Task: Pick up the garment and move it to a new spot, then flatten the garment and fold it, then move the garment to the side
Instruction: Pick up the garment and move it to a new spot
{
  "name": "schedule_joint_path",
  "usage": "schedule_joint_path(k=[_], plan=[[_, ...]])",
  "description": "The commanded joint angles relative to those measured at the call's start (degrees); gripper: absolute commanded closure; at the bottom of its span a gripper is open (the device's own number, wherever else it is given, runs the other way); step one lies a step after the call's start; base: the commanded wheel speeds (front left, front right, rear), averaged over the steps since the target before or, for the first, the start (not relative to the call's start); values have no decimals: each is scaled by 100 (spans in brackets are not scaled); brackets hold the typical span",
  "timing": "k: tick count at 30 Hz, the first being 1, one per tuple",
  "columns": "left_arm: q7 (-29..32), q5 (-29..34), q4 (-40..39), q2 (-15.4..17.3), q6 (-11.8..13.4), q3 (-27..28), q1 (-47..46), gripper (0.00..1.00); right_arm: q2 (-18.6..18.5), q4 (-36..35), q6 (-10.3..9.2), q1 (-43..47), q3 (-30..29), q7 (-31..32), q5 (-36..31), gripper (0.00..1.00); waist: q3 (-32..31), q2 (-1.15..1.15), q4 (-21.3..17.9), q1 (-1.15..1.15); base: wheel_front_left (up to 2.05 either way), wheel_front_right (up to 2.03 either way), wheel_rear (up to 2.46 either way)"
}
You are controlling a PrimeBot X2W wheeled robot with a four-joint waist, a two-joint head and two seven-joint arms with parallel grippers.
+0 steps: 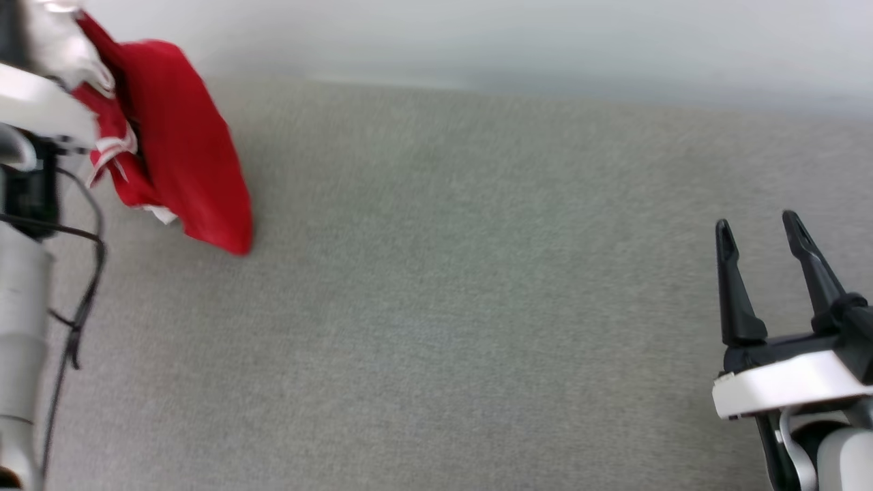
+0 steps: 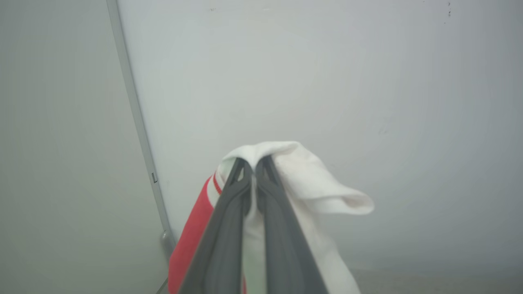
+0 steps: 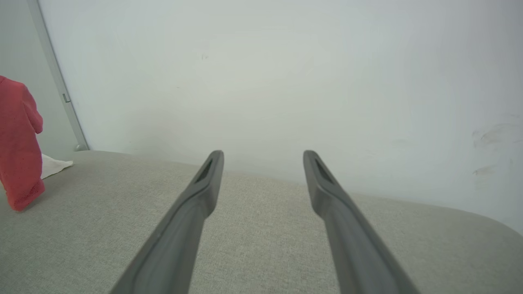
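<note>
The garment (image 1: pixel 179 146), a red shirt with white sleeve ends and striped trim, hangs bunched at the upper left of the head view, its lower tip just above or touching the grey surface. In the left wrist view my left gripper (image 2: pixel 253 165) is shut on a white sleeve end of the garment (image 2: pixel 310 179), with red fabric draping below it. The garment (image 3: pixel 18 143) also hangs at the left edge of the right wrist view. My right gripper (image 1: pixel 758 228) stands open at the lower right, far from the fabric, nothing between its fingers (image 3: pixel 204 179).
A wide grey fabric surface (image 1: pixel 477 307) stretches across the scene, ending at a pale wall (image 1: pixel 477 41) behind. A thin vertical strip (image 2: pixel 139 126) runs down the wall at the left. My left arm and its dark cable (image 1: pixel 82 293) fill the left edge.
</note>
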Motion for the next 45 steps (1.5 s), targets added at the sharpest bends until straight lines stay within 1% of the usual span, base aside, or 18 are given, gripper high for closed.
schedule_joint_path(k=[1, 4, 11, 14, 18, 23, 32, 33, 34, 35, 36, 37, 42, 45], plan=[[-35, 41, -322, -146, 38, -47, 186, 100, 10, -8, -4, 139, -58, -30, 66, 0, -407, 0, -274, 0, 0, 0, 0], [-32, 72, -957, -383, 82, -172, 433, 100, 10, -44, -4, 303, -105, -18, 134, 0, -546, 0, -454, 0, 0, 0, 0], [345, -95, -2616, -1000, 145, -651, 1217, 100, 10, -128, -3, 421, -74, -11, 243, 0, -553, 0, -985, 0, 0, 0, 0], [541, -135, -3260, -1264, 140, -989, 1622, 100, 9, -163, -4, 428, -56, -6, 272, 0, -454, 0, -1217, 0, 0, 0, 0], [793, -122, -3857, -1563, 36, -1592, 2147, 100, 10, -213, -3, 419, -85, -5, 271, 0, -249, 0, -1429, 0, 0, 0, 0], [1062, 10, -4061, -1807, -158, -2419, 2573, 100, 9, -327, -3, 303, -141, 10, 243, 0, 141, 0, -1493, 0, 0, 0, 0], [1161, 338, -3467, -1938, -402, -3720, 2989, 100, 10, -394, -3, 82, -95, 34, 185, 0, 630, 0, -1298, 0, 0, 0, 0], [1080, 367, -3274, -1966, -442, -4037, 2919, 100, 10, -353, -4, 16, -81, 38, 156, 0, 640, 0, -1218, 0, 0, 0, 0], [1039, 346, -3223, -1996, -456, -4123, 2896, 89, 9, -338, -4, 2, -76, 39, 147, 0, 619, 0, -1193, 0, 0, 0, 0], [977, 344, -3203, -2023, -467, -4213, 2854, 55, 9, -313, -4, 1, -66, 41, 139, 0, 579, 0, -1168, 0, 0, 0, 0], [924, 359, -3179, -2023, -471, -4268, 2807, 18, 9, -290, -4, 7, -68, 31, 135, 0, 532, 0, -1146, 0, 0, 0, 0], [846, 318, -3160, -2032, -467, -4312, 2802, 0, 8, -257, -4, 21, -68, 34, 129, 0, 469, 0, -1123, 0, 0, 0, 0], [441, 309, -3192, -1995, -476, -4319, 2706, 0, 9, -127, -4, 158, -49, 41, 145, 0, 64, 0, -1039, 0, 0, 0, 0], [276, 340, -3275, -1929, -348, -4182, 2727, 0, 9, -69, -4, 277, -33, 53, 189, 0, -192, 0, -1014, 0, 0, 0, 0]])
